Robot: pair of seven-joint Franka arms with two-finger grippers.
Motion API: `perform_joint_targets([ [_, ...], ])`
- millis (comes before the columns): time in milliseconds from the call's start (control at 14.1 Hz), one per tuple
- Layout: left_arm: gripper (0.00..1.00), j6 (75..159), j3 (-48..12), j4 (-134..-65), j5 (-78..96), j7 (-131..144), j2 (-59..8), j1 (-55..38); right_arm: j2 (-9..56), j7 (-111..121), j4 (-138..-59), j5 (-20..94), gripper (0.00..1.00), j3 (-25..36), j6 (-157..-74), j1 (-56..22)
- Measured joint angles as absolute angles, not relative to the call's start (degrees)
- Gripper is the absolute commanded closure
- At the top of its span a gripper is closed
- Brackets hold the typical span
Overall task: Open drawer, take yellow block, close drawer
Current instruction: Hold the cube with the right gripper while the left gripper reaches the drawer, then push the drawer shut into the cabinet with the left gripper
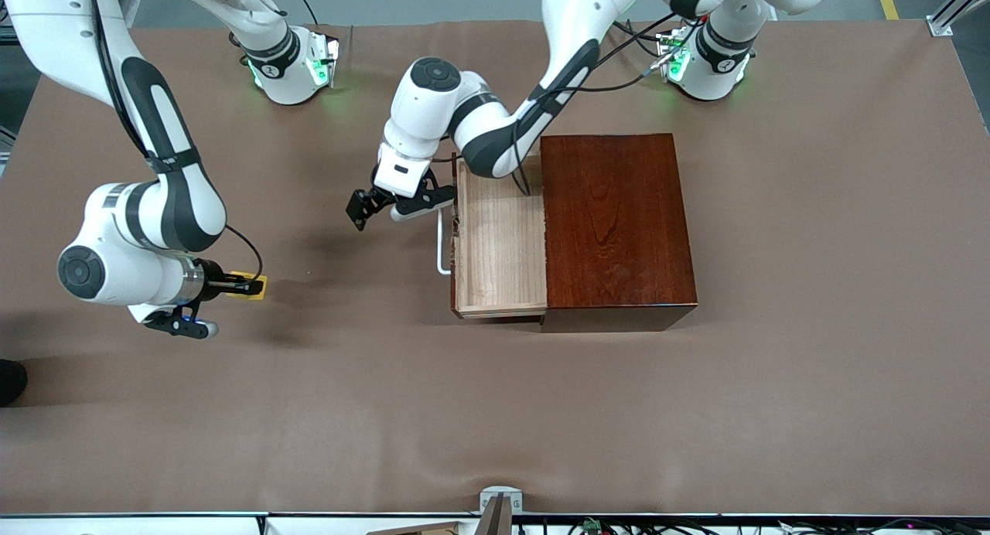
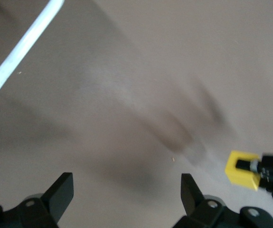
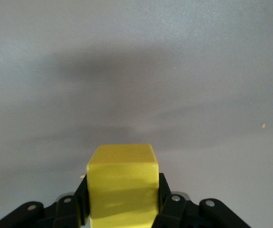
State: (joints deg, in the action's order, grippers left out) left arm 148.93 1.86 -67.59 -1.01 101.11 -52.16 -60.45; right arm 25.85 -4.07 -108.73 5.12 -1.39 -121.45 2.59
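Over table toward right arm's end, right gripper (image 1: 246,287) fingers pinch yellow block (image 1: 257,285); left gripper (image 1: 377,207) fingers spread beside open drawer (image 1: 501,237).

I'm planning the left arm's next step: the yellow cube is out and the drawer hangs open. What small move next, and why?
Probably ease the left claw, open above the brown cloth, toward the white U-shaped bar handle to push the pale-wood drawer into the reddish-brown wooden box. The right claw already grips the small yellow cube, so only closing remains.
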Motion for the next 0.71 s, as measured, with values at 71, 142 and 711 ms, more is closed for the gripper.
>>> perform_joint_targets([
  [71, 0.00, 148.9, 3.0, -67.1, -1.0, 104.1, -53.0, -61.5, 25.9, -2.3, -109.7, 4.8, 1.00, -1.3, -122.4, 3.1],
  [142, 0.00, 148.5, 3.5, -66.9, -1.0, 106.8, -53.3, -61.8, 25.8, -1.1, -110.3, 4.1, 1.00, -1.3, -123.2, 3.5],
  [711, 0.00, 133.7, 6.9, -64.8, -1.0, 116.6, -53.4, -61.7, 25.9, 0.1, -117.9, 3.1, 0.51, -1.3, -132.1, 3.8],
])
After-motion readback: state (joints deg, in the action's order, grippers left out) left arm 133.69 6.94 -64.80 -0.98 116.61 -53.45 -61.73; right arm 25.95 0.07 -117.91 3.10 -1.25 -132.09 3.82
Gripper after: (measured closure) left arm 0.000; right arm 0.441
